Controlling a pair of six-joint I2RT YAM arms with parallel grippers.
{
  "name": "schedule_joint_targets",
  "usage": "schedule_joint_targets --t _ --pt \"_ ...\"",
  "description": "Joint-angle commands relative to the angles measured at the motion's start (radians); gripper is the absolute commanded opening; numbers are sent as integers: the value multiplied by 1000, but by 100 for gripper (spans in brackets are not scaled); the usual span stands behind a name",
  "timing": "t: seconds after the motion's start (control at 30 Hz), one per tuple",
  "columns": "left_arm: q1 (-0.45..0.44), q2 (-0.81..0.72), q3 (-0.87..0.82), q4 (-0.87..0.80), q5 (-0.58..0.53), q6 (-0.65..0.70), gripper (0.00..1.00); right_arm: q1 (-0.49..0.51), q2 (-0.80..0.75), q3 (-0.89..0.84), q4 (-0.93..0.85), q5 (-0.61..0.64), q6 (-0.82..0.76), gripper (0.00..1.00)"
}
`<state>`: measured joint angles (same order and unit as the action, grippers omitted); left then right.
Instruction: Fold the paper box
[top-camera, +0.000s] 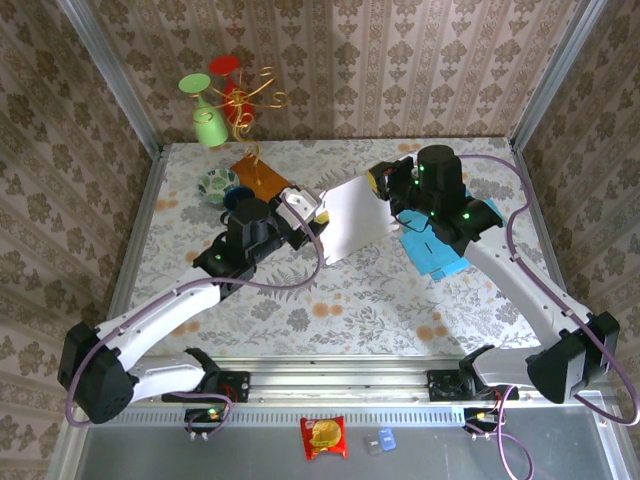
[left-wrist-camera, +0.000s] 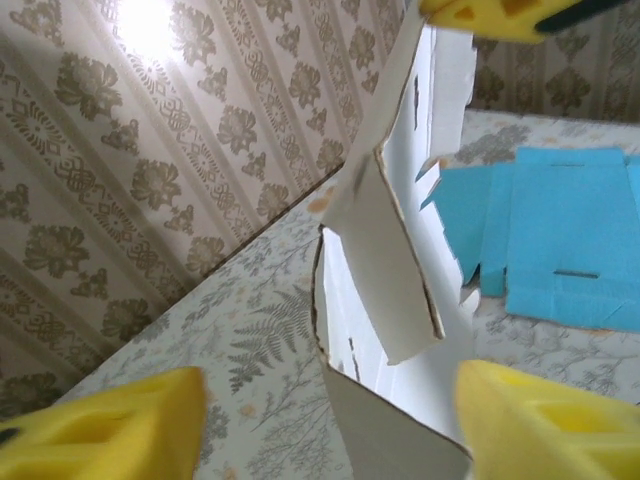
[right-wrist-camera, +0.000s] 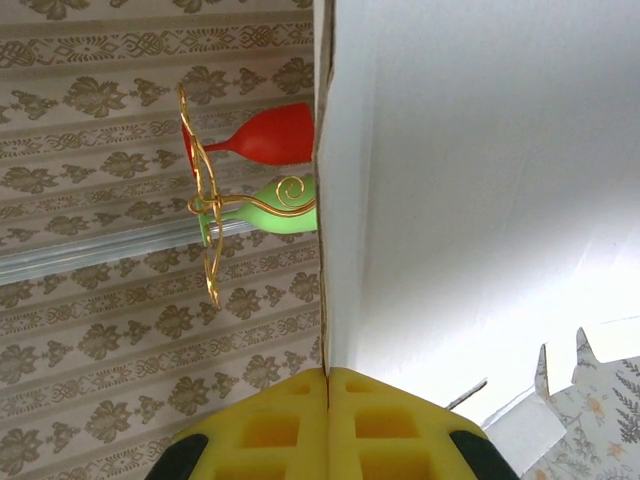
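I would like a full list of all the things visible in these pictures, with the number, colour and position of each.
paper box: one, white, partly folded, held up over the table's middle
flat box blank: one, blue, on the table under the right arm
green goblet: one, green, on the rack, far left
red goblet: one, red, on the same rack
wire rack: one, gold, far left corner
bowl: one, green-white pattern, far left of the table
flat card: one, orange-brown, beside the bowl
snack packet: one, red, near ledge
table: one, floral cloth
left hand: one, yellow fingers, open around the paper box
right hand: one, yellow fingers, shut on the paper box's edge
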<state>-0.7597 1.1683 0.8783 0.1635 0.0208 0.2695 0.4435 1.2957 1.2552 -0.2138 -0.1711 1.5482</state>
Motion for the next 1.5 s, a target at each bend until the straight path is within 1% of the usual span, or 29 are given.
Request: schedule_joint_targets --t 0.0,0.03,0.1,0.13,0.17,0.4,0.5,0.63,0.7,0.8,0.87,0.93,1.03,1.1,1.37,1.47 --pt "-5 25 50 -5 -33 14 49 8 14 30 -8 -24 26 0" --pt "-7 27 55 -7 -31 20 41 8 15 29 -3 -25 31 0" --pt "-14 27 61 -15 -27 39 17 7 21 31 0 -30 40 0" --pt "-18 25 62 -18 -26 48 7 8 23 32 0 -32 44 0" --pt "-22 26 66 -28 -28 59 0 8 27 32 3 -37 52 0" --pt "-62 25 87 -101 -71 123 0 9 43 46 -24 -32 84 1" --pt "-71 24 92 -121 -74 140 0 12 49 58 -47 -18 84 13" --pt "-76 23 97 -139 -69 150 0 20 69 77 -61 -24 81 24" --pt "-75 26 101 -147 -66 154 0 27 81 98 -79 -27 71 29" --pt "-76 26 103 -153 -63 161 0 35 90 124 -111 -27 55 33" --pt "-76 25 102 -152 -67 162 0 35 90 134 -135 -26 44 33" --pt "-75 25 104 -150 -68 164 0 35 90 141 -160 -22 34 30" --pt "-74 25 108 -150 -66 166 0 34 90 141 -181 -21 25 24" --pt "-73 26 108 -151 -66 168 0 33 117 138 -185 -19 24 19" --pt "-72 22 108 -158 -64 169 0 21 121 138 -205 -15 10 17" --pt "-71 23 109 -157 -64 168 0 19 118 137 -210 -11 7 14"
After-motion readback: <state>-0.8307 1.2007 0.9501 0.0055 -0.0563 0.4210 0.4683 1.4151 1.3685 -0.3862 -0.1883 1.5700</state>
